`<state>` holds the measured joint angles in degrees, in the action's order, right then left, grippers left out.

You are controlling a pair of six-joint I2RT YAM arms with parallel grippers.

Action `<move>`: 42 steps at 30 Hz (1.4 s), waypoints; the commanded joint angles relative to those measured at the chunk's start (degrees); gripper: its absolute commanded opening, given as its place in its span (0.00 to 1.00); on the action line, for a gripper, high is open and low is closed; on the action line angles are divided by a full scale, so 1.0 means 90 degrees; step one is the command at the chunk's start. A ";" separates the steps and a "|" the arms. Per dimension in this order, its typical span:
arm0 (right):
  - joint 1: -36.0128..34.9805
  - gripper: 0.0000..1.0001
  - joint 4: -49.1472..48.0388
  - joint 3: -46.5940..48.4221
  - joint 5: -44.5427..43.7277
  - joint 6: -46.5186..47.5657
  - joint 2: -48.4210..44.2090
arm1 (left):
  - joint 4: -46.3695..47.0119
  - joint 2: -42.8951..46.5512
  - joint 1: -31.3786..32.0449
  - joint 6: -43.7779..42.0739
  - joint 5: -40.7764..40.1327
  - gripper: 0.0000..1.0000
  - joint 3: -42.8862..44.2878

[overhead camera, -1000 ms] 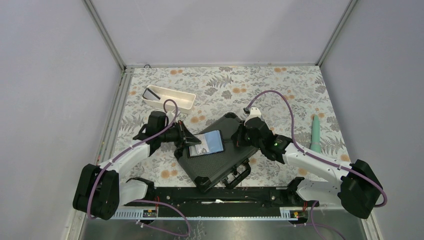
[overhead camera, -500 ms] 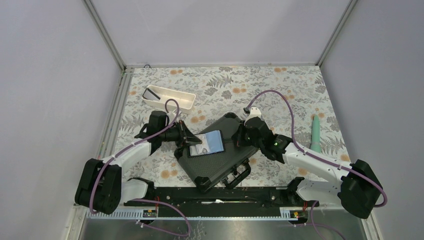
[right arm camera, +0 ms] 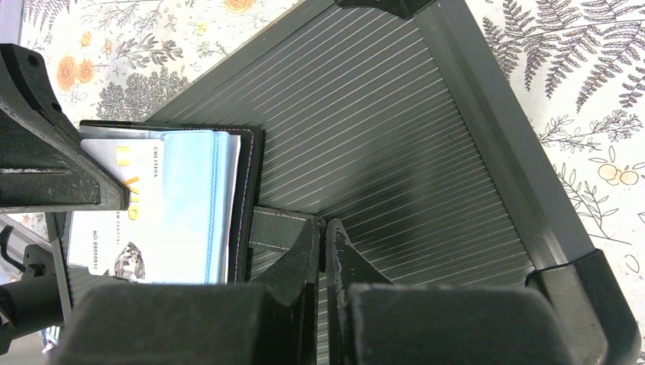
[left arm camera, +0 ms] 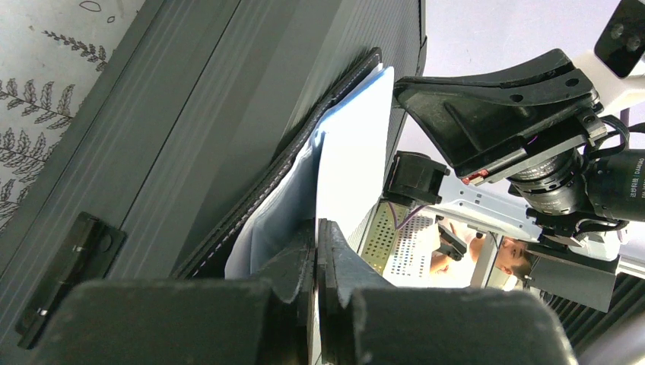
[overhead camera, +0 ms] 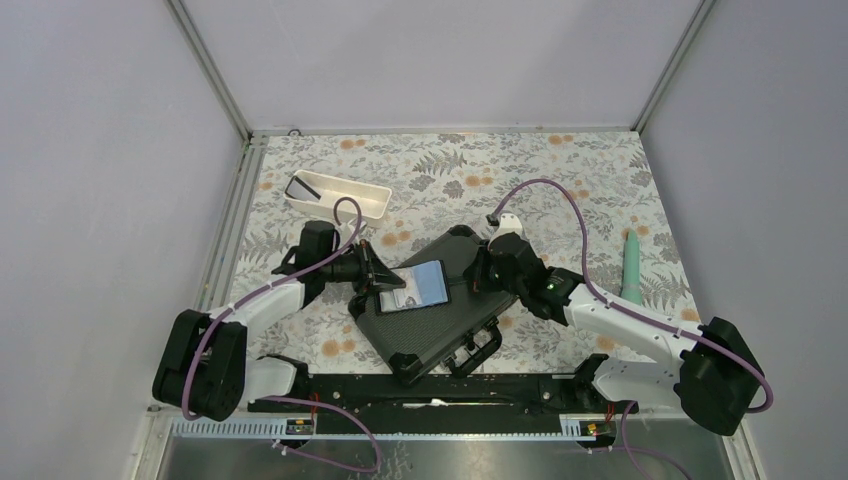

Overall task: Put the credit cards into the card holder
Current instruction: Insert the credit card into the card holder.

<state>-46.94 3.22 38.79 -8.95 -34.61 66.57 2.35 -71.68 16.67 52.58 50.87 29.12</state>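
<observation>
A large black ribbed hard case (overhead camera: 440, 335) with a handle lies at an angle in the middle of the floral-print tablecloth (overhead camera: 560, 190). On its lid rests the small black folding card holder (overhead camera: 430, 280), spread open with its pale grey-blue pocketed inside facing up.

1 pale plastic credit card (right arm camera: 114, 220), printed with yellow letters and a small picture, lies against that blue lining on the holder's left part. How far it sits inside a pocket cannot be told.

The left gripper (overhead camera: 382, 285) reaches in from the left side of the case. Its 2 fingers are pressed together on the outer edge of the card; in the left wrist view the card's thin white edge rises from between the fingertips, beside the holder's black stitched cover.

The right gripper (overhead camera: 478, 280) comes in from the opposite side. Its jaws are pinched tight on the grey snap tab (right arm camera: 278, 228), which sticks out from the holder's right edge across the ribbed lid. The 2 grippers face each other with the open holder between them.

A long white rectangular tray (overhead camera: 350, 200) sits on the far left part of the cloth, apart from the case, with a dark flat item (overhead camera: 302, 187) leaning in its left end; that item is too small to identify. A slender teal object (overhead camera: 632, 268) lies near the cloth's right edge, well apart from everything else.
</observation>
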 commanded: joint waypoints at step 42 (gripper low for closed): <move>-0.0025 0.00 0.0221 0.0154 -0.0304 0.0020 -0.0135 | -0.3147 0.0289 0.0311 -0.1870 -0.2047 0.52 0.1266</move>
<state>-46.94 4.03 39.05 -9.56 -34.61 66.37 -17.78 -69.08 19.68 41.25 41.58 40.03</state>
